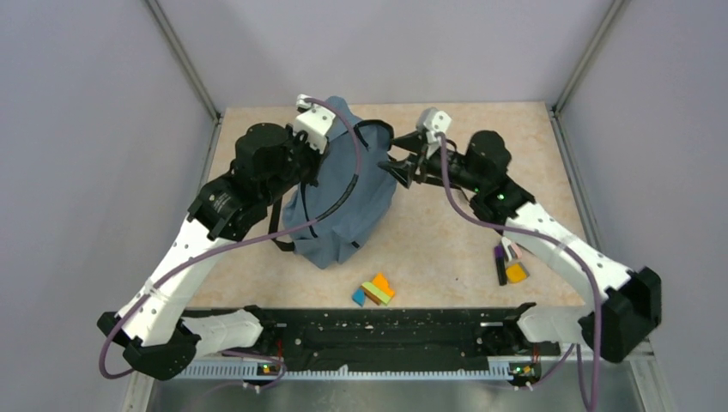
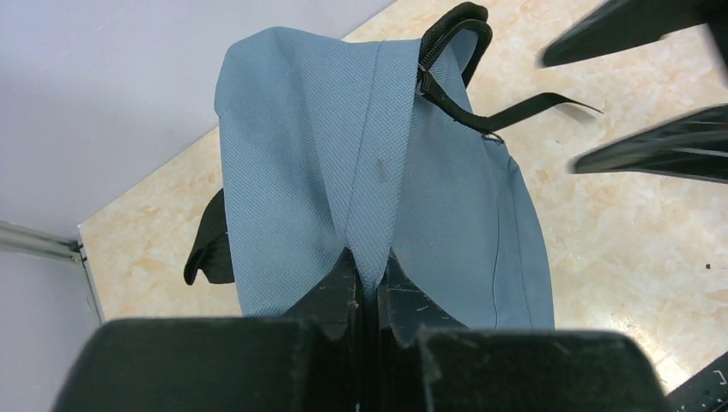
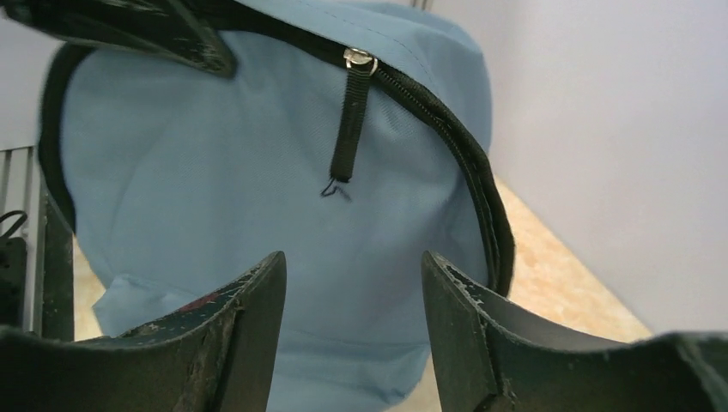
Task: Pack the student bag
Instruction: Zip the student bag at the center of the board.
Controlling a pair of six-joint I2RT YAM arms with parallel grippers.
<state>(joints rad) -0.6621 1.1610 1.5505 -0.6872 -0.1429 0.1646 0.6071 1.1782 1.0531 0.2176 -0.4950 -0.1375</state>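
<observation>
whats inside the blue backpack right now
Nothing inside shows: the backpack has its blue fabric covering the interior, and the stretch of black zipper seen from the right wrist looks closed. The colourful blocks lie outside it on the table.

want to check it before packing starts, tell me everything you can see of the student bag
The student bag is soft slate-blue woven fabric with a black zipper, a black pull tab hanging from it, and black straps. It stands slumped on the table, left of centre. The left gripper has its fingers shut on a pinched fold of the fabric; the right gripper hangs open by the zipper, apparently not touching.
</observation>
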